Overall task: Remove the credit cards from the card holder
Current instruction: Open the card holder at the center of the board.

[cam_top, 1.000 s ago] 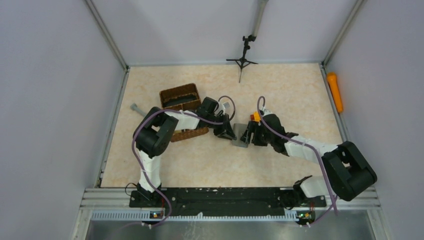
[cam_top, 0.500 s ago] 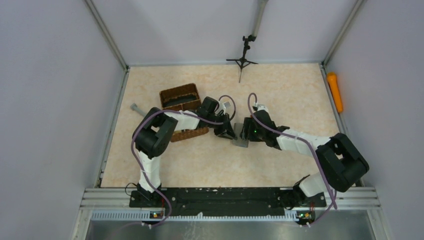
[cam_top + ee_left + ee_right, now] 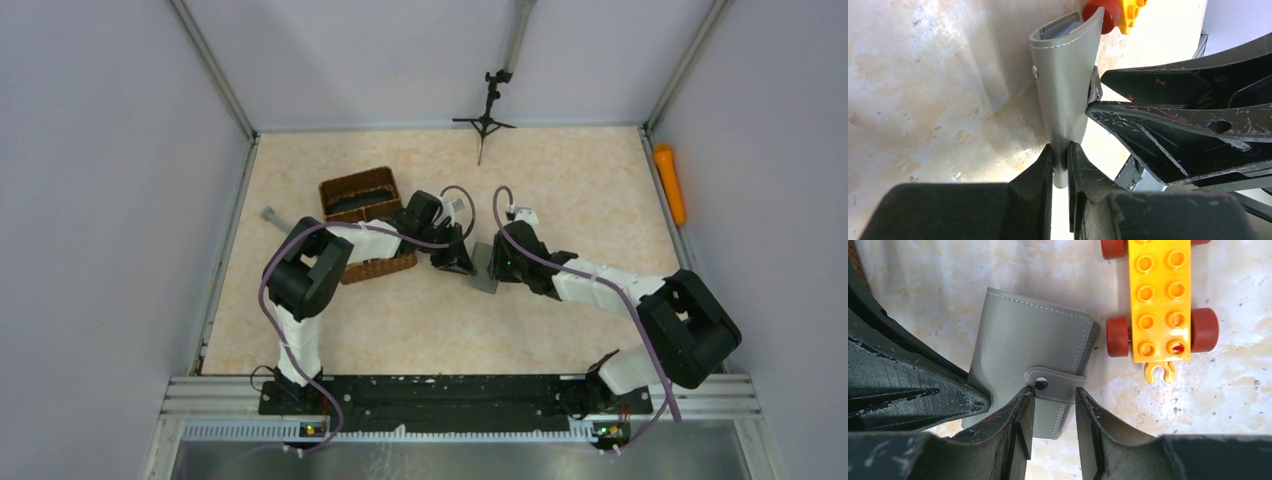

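nothing out yet: the card holder [image 3: 1033, 340] (snapped shut) is pinched at one edge by the left gripper [image 3: 1060, 152], the right gripper [image 3: 1054, 405] part-open astride its tab [image 3: 1060, 386].

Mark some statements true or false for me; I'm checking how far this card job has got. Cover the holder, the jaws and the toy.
1. The flat grey stitched card holder is folded shut, its snap strap fastened. True.
2. The left arm's jaws pinch one edge of the holder. True.
3. Credit cards lie loose on the pale marbled table. False: no card shows outside the holder.
4. The right arm's jaws grip the yellow toy brick with red wheels. False: they stand on either side of the snap strap.
5. The toy brick rests on top of the holder. False: it lies on the table beside it.
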Controlling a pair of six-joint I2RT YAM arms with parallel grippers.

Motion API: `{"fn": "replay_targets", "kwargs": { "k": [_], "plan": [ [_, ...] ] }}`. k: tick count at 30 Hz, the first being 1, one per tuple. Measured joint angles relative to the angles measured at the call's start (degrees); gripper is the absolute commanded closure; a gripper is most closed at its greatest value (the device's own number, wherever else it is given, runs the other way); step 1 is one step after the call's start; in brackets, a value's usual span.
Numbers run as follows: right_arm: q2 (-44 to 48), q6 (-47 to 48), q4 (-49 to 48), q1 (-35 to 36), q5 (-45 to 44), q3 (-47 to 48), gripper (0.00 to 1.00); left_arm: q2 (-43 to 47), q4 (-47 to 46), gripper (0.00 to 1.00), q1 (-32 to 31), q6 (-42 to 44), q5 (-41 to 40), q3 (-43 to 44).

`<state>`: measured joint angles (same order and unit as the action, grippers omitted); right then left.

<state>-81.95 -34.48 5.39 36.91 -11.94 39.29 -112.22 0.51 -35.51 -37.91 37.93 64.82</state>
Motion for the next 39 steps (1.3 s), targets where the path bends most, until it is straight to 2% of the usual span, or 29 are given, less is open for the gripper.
{"fn": "replay_targets", "kwargs": {
  "k": [5, 12, 18, 21, 27, 30, 34, 39],
  "plan": [
    [0.46, 0.07, 0.66, 0.13, -2.08, 0.0, 0.67, 0.02, 0.0, 1.0, -0.31, 0.63, -0.94, 0.68],
    [1.33, 0.98, 6.6, -0.68, -10.12, -0.04, 0.67, 0.28, 3.5, 1.0, 0.24, 1.44, -1.88, 0.72],
    [5.38, 1.49, 8.31, -0.81, -11.98, -0.31, 0.45, 0.63, 4.24, 1.0, 0.28, 1.88, -2.03, 0.7],
    [7.58, 1.95, 7.43, -1.55, -9.94, -1.46, 0.41, 0.83, 3.67, 1.0, 0.28, 1.77, -1.07, 0.61],
    [11.85, 1.44, 3.26, -8.57, 1.16, -7.21, 0.28, 2.34, -5.46, 1.0, 0.74, -1.86, 4.26, -4.33],
    [13.84, 0.59, 1.29, -11.13, 5.46, -10.08, 0.27, 4.35, -10.12, 1.0, 0.94, -4.17, 6.16, -7.41],
    [15.76, -0.24, -0.83, -11.67, 9.16, -11.5, 0.26, 6.23, -20.06, 1.0, 1.49, -9.38, 9.84, -10.75],
    [19.82, -1.27, -4.11, -12.13, 12.55, -13.42, 0.15, 6.43, -34.4, 1.0, 2.47, -17.59, 13.97, -14.23]
  ]
}}
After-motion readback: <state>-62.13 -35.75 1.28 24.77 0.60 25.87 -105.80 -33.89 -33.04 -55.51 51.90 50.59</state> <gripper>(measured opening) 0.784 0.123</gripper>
